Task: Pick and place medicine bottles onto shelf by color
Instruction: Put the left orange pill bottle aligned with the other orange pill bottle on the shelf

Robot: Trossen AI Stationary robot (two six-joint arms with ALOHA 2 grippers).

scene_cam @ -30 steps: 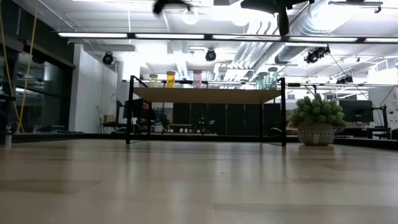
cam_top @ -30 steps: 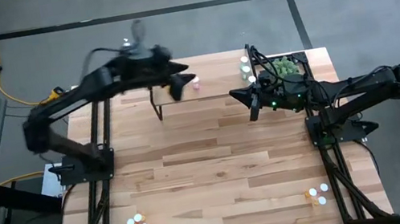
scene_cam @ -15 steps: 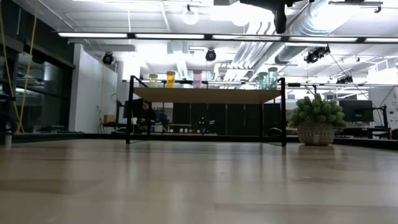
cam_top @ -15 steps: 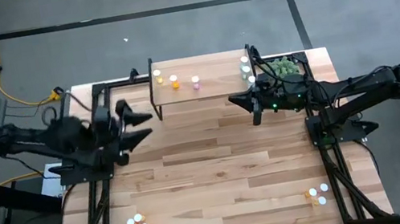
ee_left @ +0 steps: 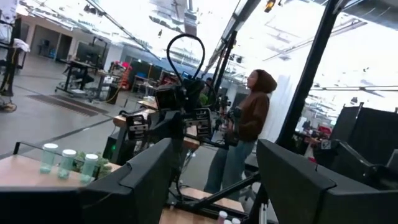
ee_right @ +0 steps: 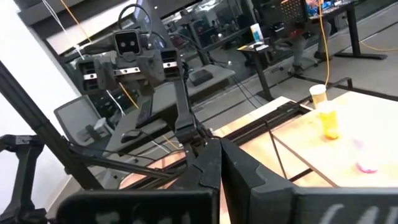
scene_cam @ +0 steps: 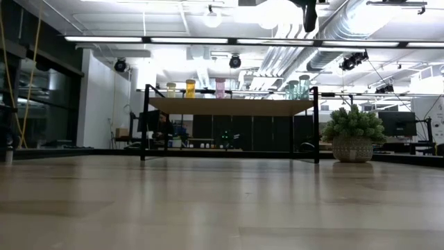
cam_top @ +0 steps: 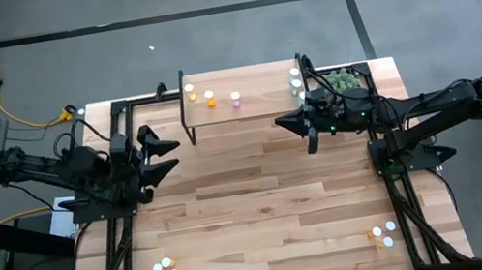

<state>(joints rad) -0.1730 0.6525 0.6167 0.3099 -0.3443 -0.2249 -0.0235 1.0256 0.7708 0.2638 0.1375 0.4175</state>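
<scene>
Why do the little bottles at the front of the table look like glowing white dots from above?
In the high view, glare washes out the front bottles and, so bright white spots hide most of their color. In the low view, the ceiling lights blaze white, while the shelf stays clear. In the left wrist view, the bright room behind makes the left claw a dark shape.

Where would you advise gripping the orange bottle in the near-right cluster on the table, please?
The orange bottle appears to stand upright beside two white-capped neighbours, close together. I would bring the right claw straight down from above and close on its cap or upper body, fingers set across the side away from the neighbours.
</scene>
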